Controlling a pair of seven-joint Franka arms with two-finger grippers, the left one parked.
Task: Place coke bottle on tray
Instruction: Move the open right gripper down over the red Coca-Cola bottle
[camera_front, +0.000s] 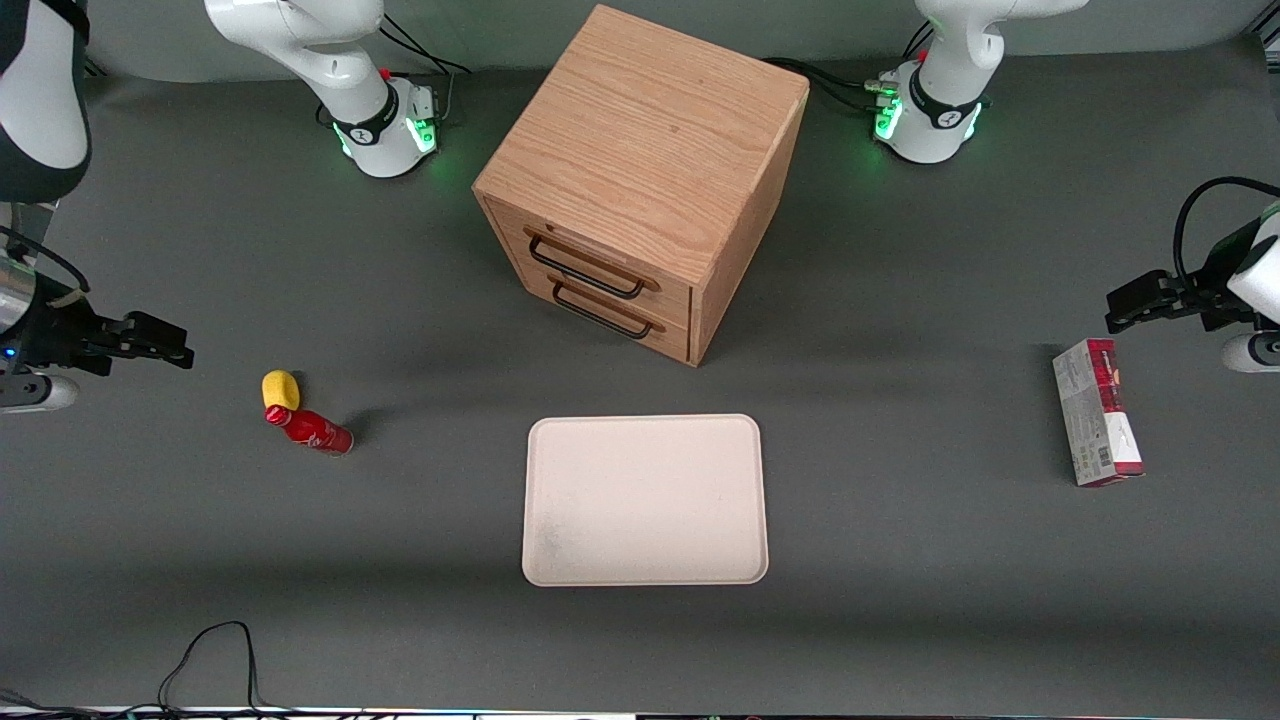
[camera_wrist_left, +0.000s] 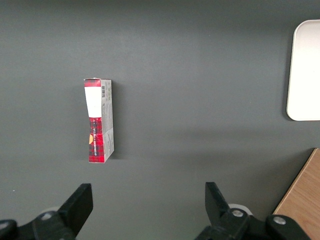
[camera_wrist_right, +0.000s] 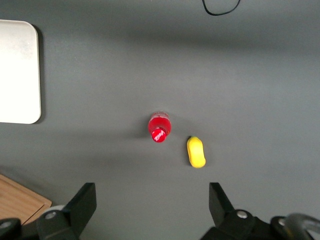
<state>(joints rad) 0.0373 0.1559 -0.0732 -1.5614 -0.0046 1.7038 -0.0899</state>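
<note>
The coke bottle (camera_front: 308, 430) is small and all red with a red cap. It stands upright on the dark table toward the working arm's end, and the right wrist view (camera_wrist_right: 159, 127) shows it from above. The cream tray (camera_front: 645, 500) lies flat in front of the cabinet, nearer the front camera; its corner shows in the right wrist view (camera_wrist_right: 17, 75) and the left wrist view (camera_wrist_left: 305, 70). My right gripper (camera_front: 178, 345) hangs above the table, apart from the bottle. It is open and empty (camera_wrist_right: 152, 191).
A yellow lump (camera_front: 280, 388) lies right beside the bottle, also in the right wrist view (camera_wrist_right: 196, 151). A wooden drawer cabinet (camera_front: 640, 190) stands mid-table. A red-and-grey carton (camera_front: 1095, 425) lies toward the parked arm's end. A black cable (camera_front: 210, 650) loops near the front edge.
</note>
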